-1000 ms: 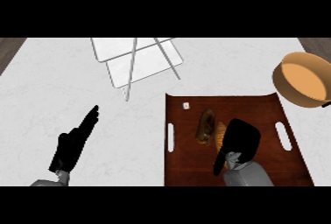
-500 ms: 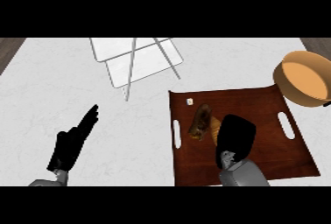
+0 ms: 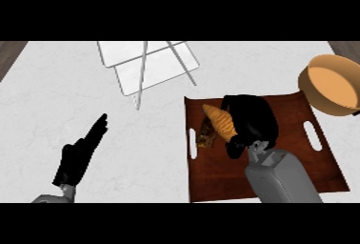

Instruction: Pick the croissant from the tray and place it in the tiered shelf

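The croissant [image 3: 219,122], golden orange and elongated, sits against the left side of my right hand [image 3: 252,120]. The hand's fingers curl round it above the dark brown tray [image 3: 281,107]. A separate dark brown item lies on the tray just below and left of it. The white wire tiered shelf [image 3: 149,66] stands at the back of the counter, up and left of the tray. My left hand [image 3: 79,156] rests open on the counter at the lower left, fingers straight and pointing up and right.
An orange-tan bowl [image 3: 335,85] stands at the right edge, just beyond the tray's far right corner. The tray has white handle slots on its left [image 3: 193,143] and right [image 3: 312,136] sides. Pale marbled counter [image 3: 63,95] spreads between the shelf and my left hand.
My right hand has closed on the croissant and carried it toward the tray's far side, leaving the dark brown item behind. The left hand has stayed where it was.
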